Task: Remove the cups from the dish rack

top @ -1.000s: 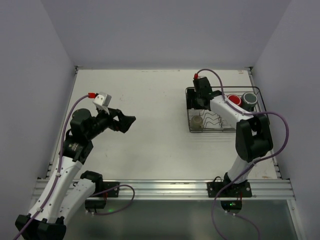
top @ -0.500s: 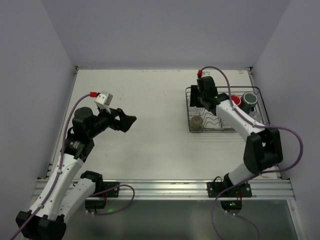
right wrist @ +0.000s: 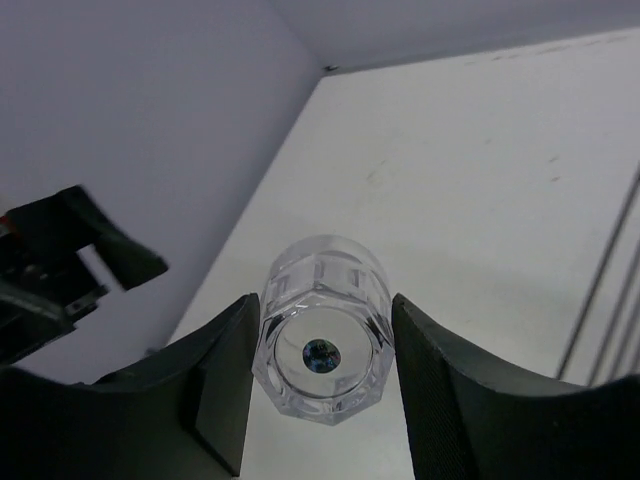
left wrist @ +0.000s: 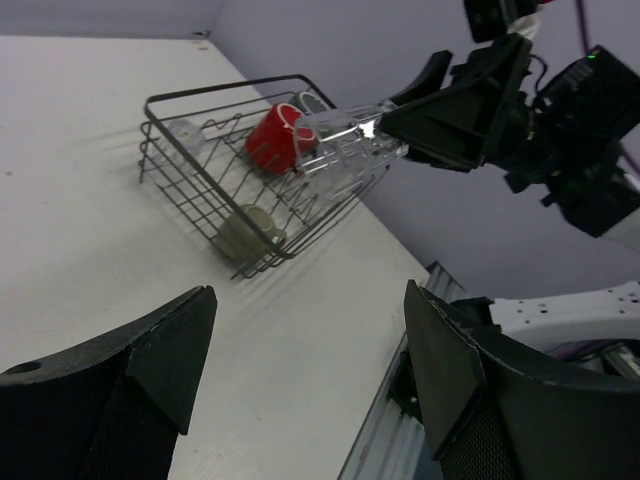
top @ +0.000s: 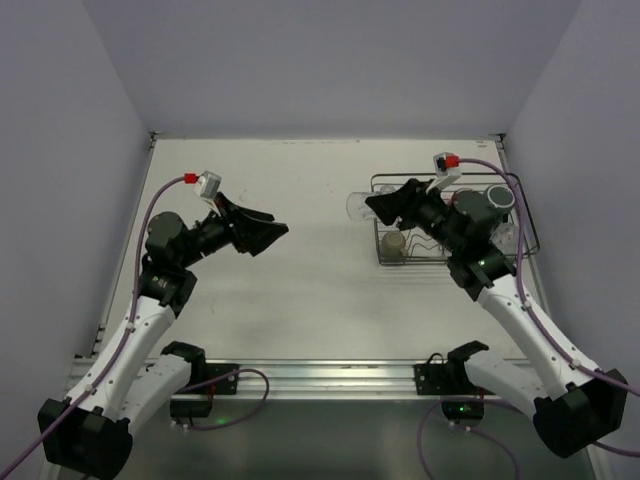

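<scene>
My right gripper is shut on a clear tumbler and holds it on its side in the air, just left of the dish rack. The right wrist view shows the tumbler's base between the pads. The left wrist view shows it above the rack. In the rack lie a red cup, an olive-tan mug, a dark grey cup and another clear tumbler. My left gripper is open and empty above the table's middle left, pointing at the rack.
The white table has grey walls at the back and both sides. A metal rail runs along the near edge. The right arm reaches up past the rack's near right side.
My right gripper has lifted the clear tumbler out of the rack and swung it left, turning to point leftward. My left gripper has risen and shifted a little right.
</scene>
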Tool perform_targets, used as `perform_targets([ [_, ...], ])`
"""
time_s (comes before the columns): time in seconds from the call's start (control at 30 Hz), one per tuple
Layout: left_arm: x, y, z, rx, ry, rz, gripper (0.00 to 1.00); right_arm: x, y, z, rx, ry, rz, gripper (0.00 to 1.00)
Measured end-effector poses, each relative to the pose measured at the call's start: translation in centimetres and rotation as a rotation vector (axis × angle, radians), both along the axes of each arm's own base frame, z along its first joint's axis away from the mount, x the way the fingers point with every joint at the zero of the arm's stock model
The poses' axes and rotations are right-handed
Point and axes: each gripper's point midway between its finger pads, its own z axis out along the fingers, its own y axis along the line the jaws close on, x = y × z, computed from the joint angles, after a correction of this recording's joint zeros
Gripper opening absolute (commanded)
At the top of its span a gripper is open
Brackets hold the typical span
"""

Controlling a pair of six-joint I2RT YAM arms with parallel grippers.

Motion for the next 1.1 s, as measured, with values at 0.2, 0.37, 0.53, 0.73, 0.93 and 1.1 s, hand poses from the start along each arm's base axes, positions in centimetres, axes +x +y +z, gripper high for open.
perform_targets([
  [0.2, -1.9, -1.7, 0.8, -0.131, 0.047, -0.125, 0.81, -3.6, 6.1, 0.4, 0.268, 0.073, 0.3, 0.14],
  [0.37, -2.7, -2.2, 2.2, -0.182, 0.041, -0.164, 0.8, -5.9, 9.2, 2.7, 0.392, 0.065, 0.465, 0.13],
  [0.53, -3.0, -2.5, 2.5, -0.201, 0.054, -0.182, 0.68, -6.8, 12.0, 1.8, 0.436, 0.125, 0.563, 0.14],
  [0.73, -3.0, -2.6, 1.9, -0.202, 0.07, -0.186, 0.6, -6.3, 14.0, 0.2, 0.45, 0.198, 0.593, 0.14],
  [0.93, -2.5, -2.8, 1.3, -0.199, 0.098, -0.189, 0.3, -5.8, 15.5, 0.3, 0.496, 0.216, 0.641, 0.14],
  [1.1, -2.3, -2.7, 1.1, -0.202, 0.113, -0.167, 0.0, -5.4, 16.0, 0.2, 0.514, 0.211, 0.651, 0.6],
])
